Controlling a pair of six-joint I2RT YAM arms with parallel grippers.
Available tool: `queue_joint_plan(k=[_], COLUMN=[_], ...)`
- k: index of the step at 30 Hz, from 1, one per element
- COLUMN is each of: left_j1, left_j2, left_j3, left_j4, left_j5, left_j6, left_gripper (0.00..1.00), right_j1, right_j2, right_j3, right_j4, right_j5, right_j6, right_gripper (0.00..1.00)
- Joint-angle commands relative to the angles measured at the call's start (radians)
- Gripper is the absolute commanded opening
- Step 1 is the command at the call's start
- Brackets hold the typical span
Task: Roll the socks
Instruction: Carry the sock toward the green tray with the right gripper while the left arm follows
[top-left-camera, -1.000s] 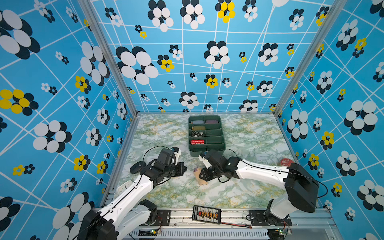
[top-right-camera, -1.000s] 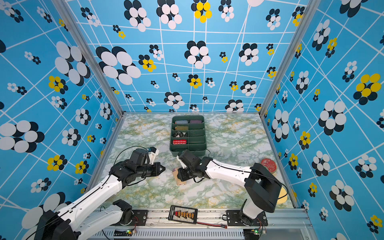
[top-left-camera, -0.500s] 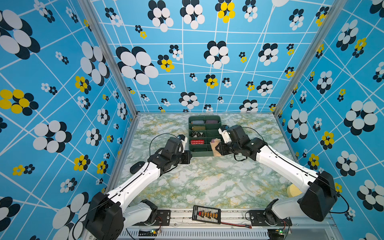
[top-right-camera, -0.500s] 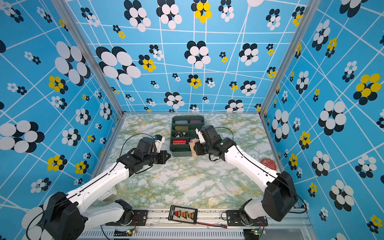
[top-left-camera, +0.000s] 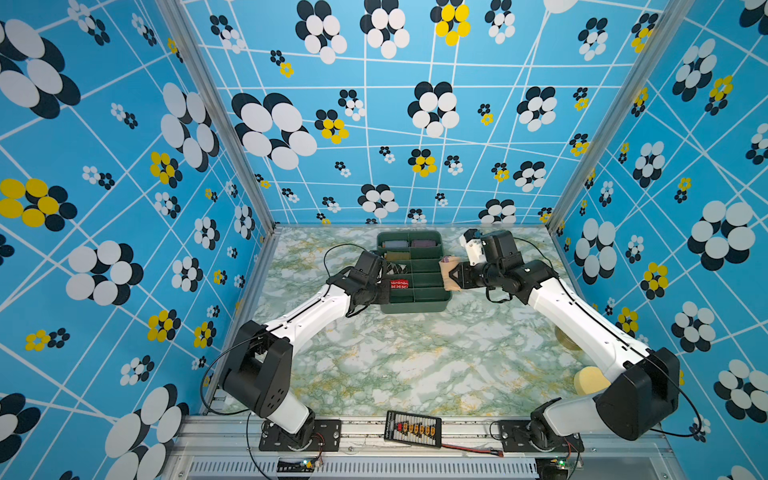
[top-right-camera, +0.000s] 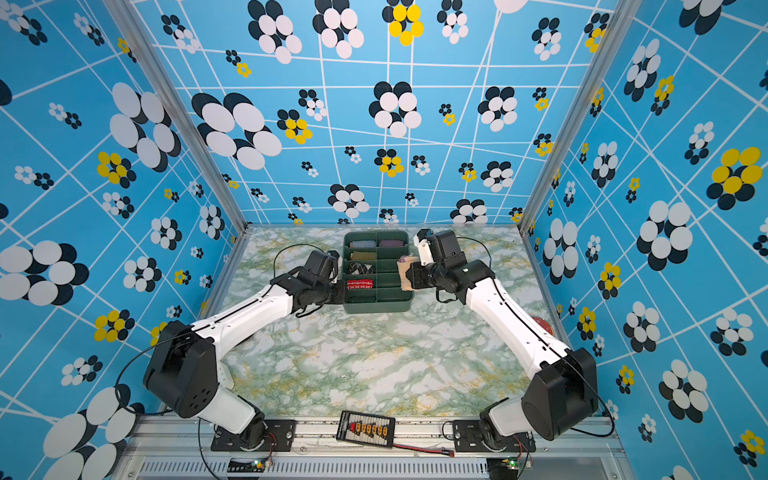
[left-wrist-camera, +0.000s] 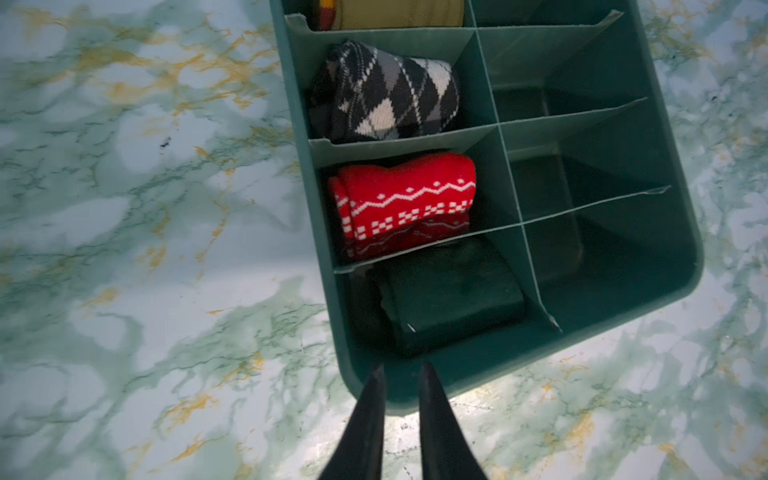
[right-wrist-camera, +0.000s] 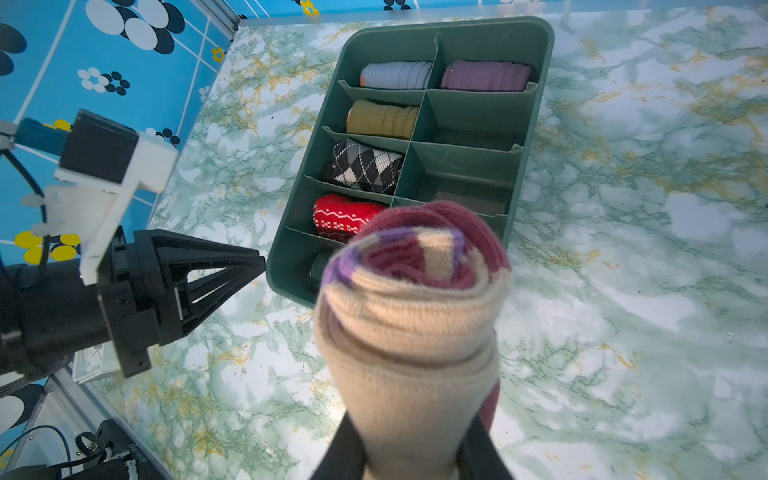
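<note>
The socks (right-wrist-camera: 411, 324) are a cream roll with dark red and purple at its end. My right gripper (right-wrist-camera: 413, 415) is shut on them. In both top views the socks (top-left-camera: 449, 272) (top-right-camera: 403, 272) hang at the right side of the green divided tray (top-left-camera: 415, 308) (top-right-camera: 376, 308), held by the right gripper (top-left-camera: 455, 276). My left gripper (left-wrist-camera: 402, 368) (top-left-camera: 384, 286) is at the tray's left near corner. Its jaws stand a little apart with nothing between them, the tips over the tray wall (left-wrist-camera: 457, 376).
The tray's left column holds a black-and-white diamond roll (left-wrist-camera: 386, 95), a red white-patterned roll (left-wrist-camera: 407, 199) and a dark green roll (left-wrist-camera: 449, 299); blue, purple and mustard rolls (right-wrist-camera: 382, 118) lie farther back. Several right compartments (left-wrist-camera: 582, 174) hold nothing. A yellow round object (top-left-camera: 590, 380) sits front right.
Both arms moved from the table's front middle back to the tray. The right one carried the sock roll to the tray's right side. The left jaws parted slightly.
</note>
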Motion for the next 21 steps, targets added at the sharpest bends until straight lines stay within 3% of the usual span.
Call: queue_joint_plan(k=[1,17,21], left_j1=[0.015,0.05,0.049], left_j2=[0.013,0.186,0.225], left_j3=[0.037,0.134,0.155], left_j4=[-0.061,-0.091,-0.101], left_j5=[-0.057,-0.034,-0.014], left_j6=[0.023,0.044,0.06], left_gripper=[0.27,0.26,0.19], right_j1=[-0.015,-0.032,-0.035], right_j2=[-0.032,-0.049,-0.05], right_j3=[-0.028,-0.052,-0.052], right_j4=[0.018,0.042,0.043], right_j5=[-0.045,-0.077,-0.08], right_j6=[-0.01,-0.011,-0.011], right_gripper=[0.0,0.0,0.0])
